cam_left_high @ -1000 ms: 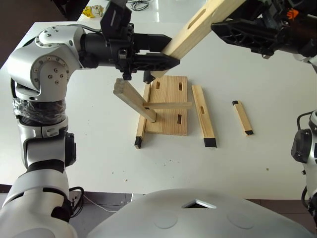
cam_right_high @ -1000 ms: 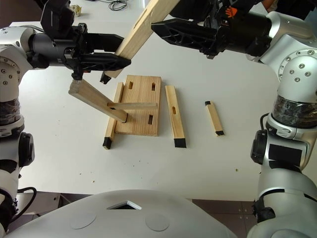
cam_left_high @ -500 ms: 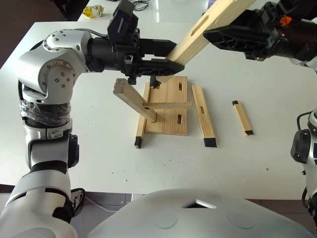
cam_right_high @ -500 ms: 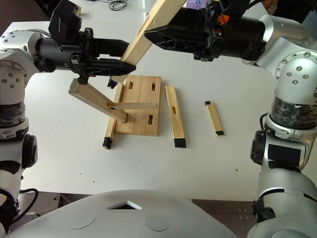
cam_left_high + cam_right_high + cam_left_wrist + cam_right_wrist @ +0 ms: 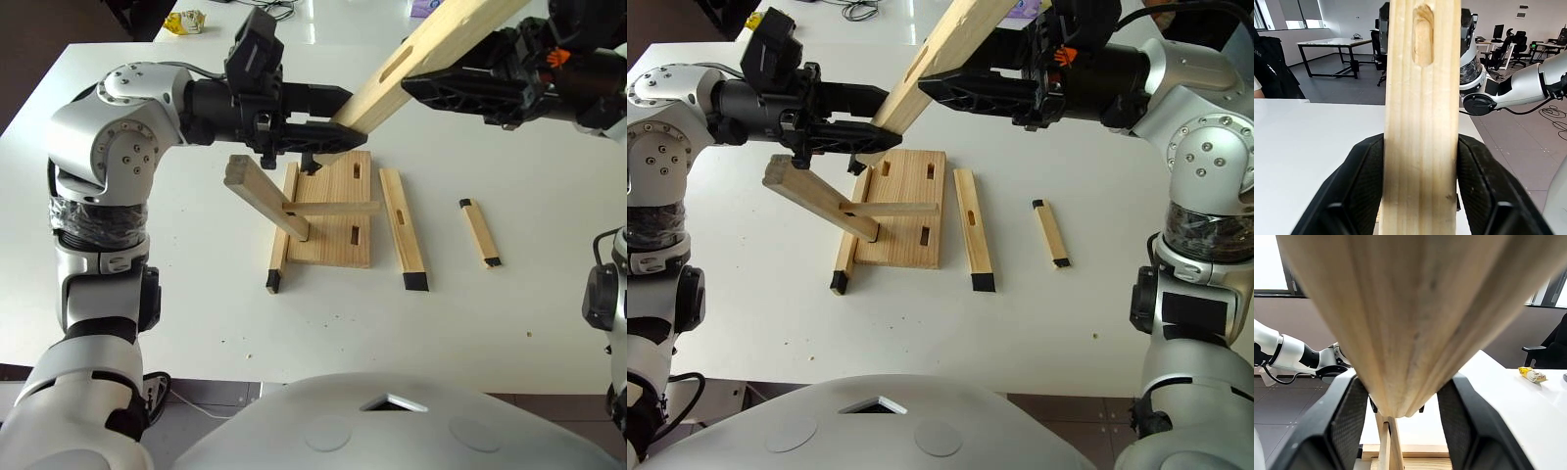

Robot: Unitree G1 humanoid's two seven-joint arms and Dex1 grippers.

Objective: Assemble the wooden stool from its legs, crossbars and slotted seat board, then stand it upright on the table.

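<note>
White office table [image 5: 196, 294] bears the slotted seat board [image 5: 333, 245].

Both eye views sit on the head, looking forward and down over the table [image 5: 176, 323] from mid-distance, and share nearly the whole scene with a slight sideways offset. Left wrist view sits just behind the left gripper [image 5: 1421, 188], looking out along its fingers, very close on the leg [image 5: 1420, 98]. Right wrist view sits likewise behind the right gripper [image 5: 1403, 426], under the same leg.
</note>
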